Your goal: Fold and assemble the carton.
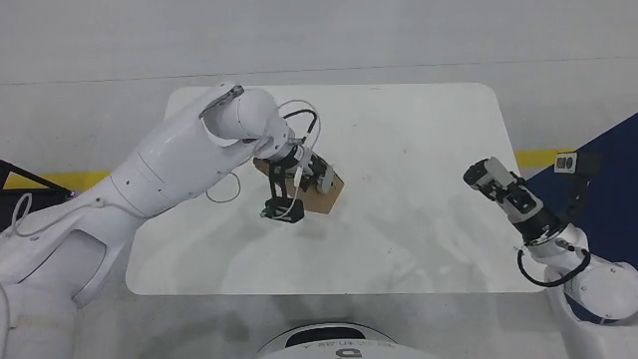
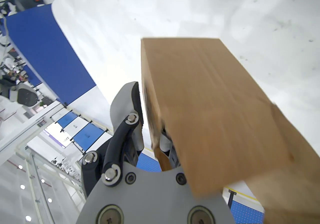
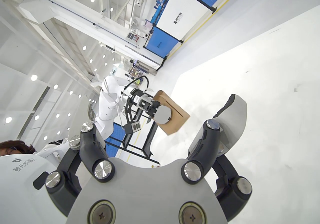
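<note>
A brown cardboard carton (image 1: 325, 197) hangs tilted just above the white table (image 1: 419, 239), left of its middle. My left gripper (image 1: 309, 174) is opening around one wall of the carton. In the left wrist view that wall of the carton (image 2: 205, 110) stands between the jaws, with one grey finger (image 2: 130, 107) outside it and the other mostly hidden inside. My right gripper (image 1: 478, 173) stands open by the table's right edge with nothing in it, far from the carton. Its wrist view shows both of its fingers (image 3: 232, 115), and farther off the carton (image 3: 178, 116) in the left gripper (image 3: 160, 112).
A thin cable loop (image 1: 224, 187) hangs from the left arm above the table. A dark blue panel (image 1: 613, 160) stands off the table's right side. Bare tabletop lies between the carton and the right gripper.
</note>
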